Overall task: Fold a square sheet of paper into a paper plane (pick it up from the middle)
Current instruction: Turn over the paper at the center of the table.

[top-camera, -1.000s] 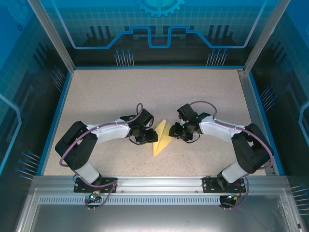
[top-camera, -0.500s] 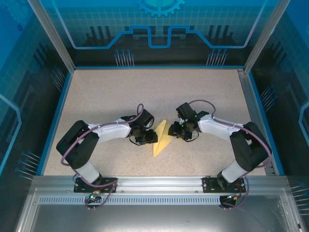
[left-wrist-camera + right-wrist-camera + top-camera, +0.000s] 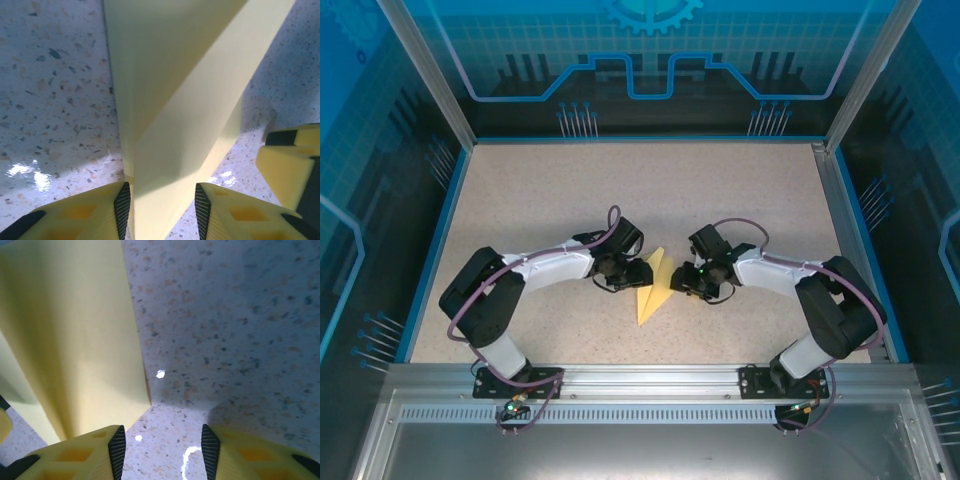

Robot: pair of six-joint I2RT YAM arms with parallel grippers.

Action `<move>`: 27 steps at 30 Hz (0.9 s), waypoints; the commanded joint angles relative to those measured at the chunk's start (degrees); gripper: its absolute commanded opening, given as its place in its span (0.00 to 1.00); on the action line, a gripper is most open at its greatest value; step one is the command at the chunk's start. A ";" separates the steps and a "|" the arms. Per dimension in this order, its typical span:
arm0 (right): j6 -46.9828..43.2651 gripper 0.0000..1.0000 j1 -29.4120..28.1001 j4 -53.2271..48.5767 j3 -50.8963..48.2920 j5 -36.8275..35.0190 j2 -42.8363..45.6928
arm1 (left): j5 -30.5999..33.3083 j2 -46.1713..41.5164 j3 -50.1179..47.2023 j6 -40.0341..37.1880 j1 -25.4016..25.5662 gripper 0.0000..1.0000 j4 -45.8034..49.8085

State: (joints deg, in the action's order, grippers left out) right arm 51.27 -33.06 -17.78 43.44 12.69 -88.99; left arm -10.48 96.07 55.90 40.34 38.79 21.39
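**Both hands half open at the folded paper**

From above I see the paper plane (image 3: 653, 292) lying on the speckled table (image 3: 540, 190), about midway between the two arms and nearer the front edge. It is a narrow pale-yellow wedge.

My left hand (image 3: 632, 275) is down at its left side. Its fingers stand partway apart and straddle the paper. In the left wrist view a folded layer runs into the gap, against one pad (image 3: 122, 205), with a sliver of table showing before the other pad, so nothing is clamped.

My right hand (image 3: 682, 281) is at the plane's right side, fingers also partway apart. In the right wrist view, bare table lies between them and the paper's edge meets one finger (image 3: 85, 452).
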 commanded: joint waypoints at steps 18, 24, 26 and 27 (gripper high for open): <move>0.95 0.41 -1.83 7.94 2.40 3.00 -6.74 | 4.24 4.53 0.60 -0.76 0.24 0.38 3.33; 3.07 0.34 -2.04 12.44 -0.58 4.71 -6.00 | 3.32 5.67 0.09 -0.68 0.17 0.36 2.41; 3.24 0.34 -2.18 12.61 -0.76 4.71 -6.10 | 3.27 6.05 0.14 -0.68 0.18 0.36 2.46; 3.36 0.34 -2.27 12.60 -0.81 4.62 -6.11 | 3.25 6.18 0.04 -0.63 0.24 0.36 2.41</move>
State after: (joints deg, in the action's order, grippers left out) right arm 53.41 -34.04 -11.05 43.83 14.09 -93.34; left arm -7.07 100.14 56.21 40.34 38.76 23.75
